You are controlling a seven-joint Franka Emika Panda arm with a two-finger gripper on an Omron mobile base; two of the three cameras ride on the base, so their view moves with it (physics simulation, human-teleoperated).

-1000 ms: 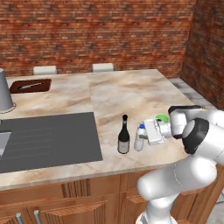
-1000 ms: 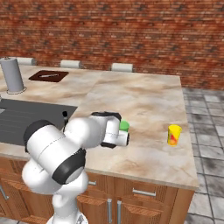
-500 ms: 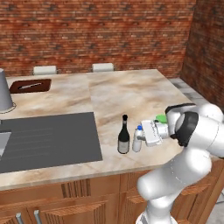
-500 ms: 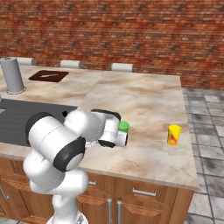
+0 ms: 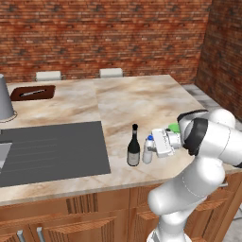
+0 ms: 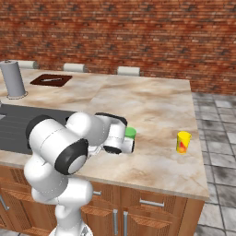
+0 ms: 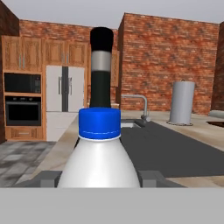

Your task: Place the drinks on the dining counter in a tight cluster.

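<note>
On the beige dining counter [image 5: 137,99] the dark wine bottle [image 5: 133,150] stands upright near the front edge. Right beside it, on its right, is the small blue-capped water bottle [image 5: 148,151]. My gripper [image 5: 152,149] reaches in sideways from the right and is shut on the water bottle. In the hand view the water bottle [image 7: 99,162] sits between my fingers [image 7: 48,178], touching both, and the wine bottle's neck [image 7: 101,70] rises just behind it. In the right base view my own arm hides both bottles.
A small green cup [image 5: 174,127] stands just behind my hand, and a yellow cup [image 6: 183,142] sits near the counter's right edge. The dark drainboard [image 5: 52,146] lies left of the bottles. A grey cylinder [image 5: 4,97] and a brown tray [image 5: 32,92] are at the far left.
My elbow has swung outward and the hand has eased a little left, bringing the water bottle close against the wine bottle. The grip is unchanged.
</note>
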